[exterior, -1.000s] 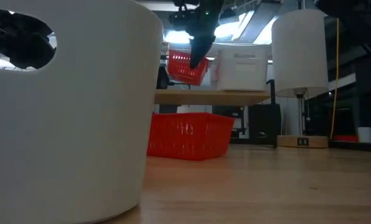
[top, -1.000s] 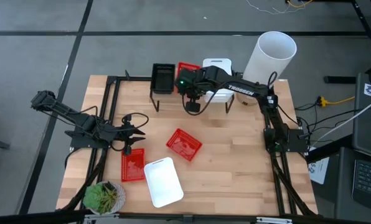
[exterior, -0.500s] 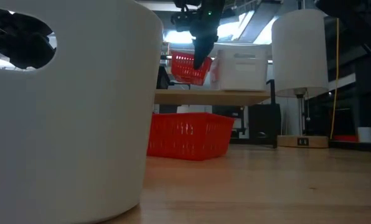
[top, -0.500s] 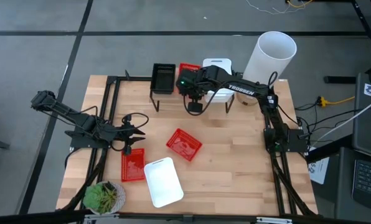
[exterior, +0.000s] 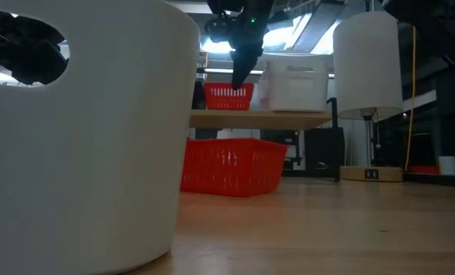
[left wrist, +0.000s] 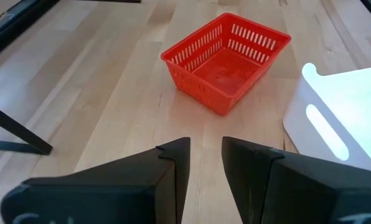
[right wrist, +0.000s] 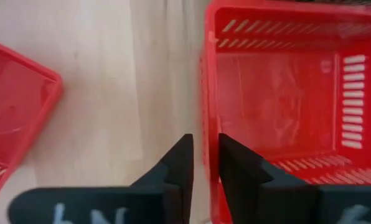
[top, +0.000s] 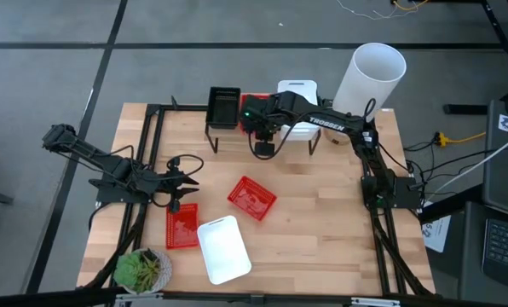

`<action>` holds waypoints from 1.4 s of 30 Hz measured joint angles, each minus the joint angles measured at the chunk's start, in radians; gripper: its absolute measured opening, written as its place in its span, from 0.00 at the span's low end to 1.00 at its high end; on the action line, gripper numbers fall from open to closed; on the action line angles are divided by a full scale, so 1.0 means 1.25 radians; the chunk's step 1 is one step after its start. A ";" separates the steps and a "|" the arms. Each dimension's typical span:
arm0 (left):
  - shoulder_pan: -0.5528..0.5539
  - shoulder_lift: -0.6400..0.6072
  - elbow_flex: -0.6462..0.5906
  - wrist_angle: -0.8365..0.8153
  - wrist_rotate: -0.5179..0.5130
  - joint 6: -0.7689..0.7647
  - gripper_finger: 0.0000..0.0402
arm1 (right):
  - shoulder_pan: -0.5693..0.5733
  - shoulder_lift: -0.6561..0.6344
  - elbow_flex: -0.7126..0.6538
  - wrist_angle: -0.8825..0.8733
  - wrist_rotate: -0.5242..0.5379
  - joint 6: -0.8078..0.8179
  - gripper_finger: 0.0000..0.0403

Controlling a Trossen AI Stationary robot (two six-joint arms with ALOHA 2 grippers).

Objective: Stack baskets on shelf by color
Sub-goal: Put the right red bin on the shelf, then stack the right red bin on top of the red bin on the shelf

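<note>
High view straight down – low view table-level; both share shelf [top: 262, 128].

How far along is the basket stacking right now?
Done: black, red and white baskets sit on the shelf. In hand: the right gripper straddles the red one's wall, jaws parted. Left: two red baskets and a white one on the table.

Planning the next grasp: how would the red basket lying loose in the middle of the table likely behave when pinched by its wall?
The red basket looks like thin slotted plastic, so probably light and slightly flexible. Its flat base suggests sliding when pushed, not rolling. Pinched at one wall, it may tilt.
</note>
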 joint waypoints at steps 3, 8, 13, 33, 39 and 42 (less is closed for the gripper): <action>0.000 0.000 0.000 0.000 0.000 -0.001 0.21 | 0.000 -0.001 0.000 0.000 -0.006 0.000 0.18; 0.000 0.000 0.000 0.000 0.000 -0.002 0.21 | 0.000 -0.006 0.038 -0.006 -0.008 0.000 0.18; 0.000 0.000 0.000 0.000 0.000 -0.016 0.21 | 0.004 -0.021 0.062 -0.004 -0.014 0.015 0.18; 0.000 0.000 0.000 0.000 0.000 -0.025 0.21 | 0.216 -0.071 0.046 -0.199 -0.457 -0.094 0.18; 0.000 0.000 0.000 0.002 -0.012 -0.092 0.21 | 0.259 -0.082 -0.031 -0.194 -0.703 -0.306 0.18; 0.000 0.000 0.000 0.003 -0.012 -0.125 0.21 | 0.258 -0.082 -0.088 -0.116 -0.758 -0.302 0.18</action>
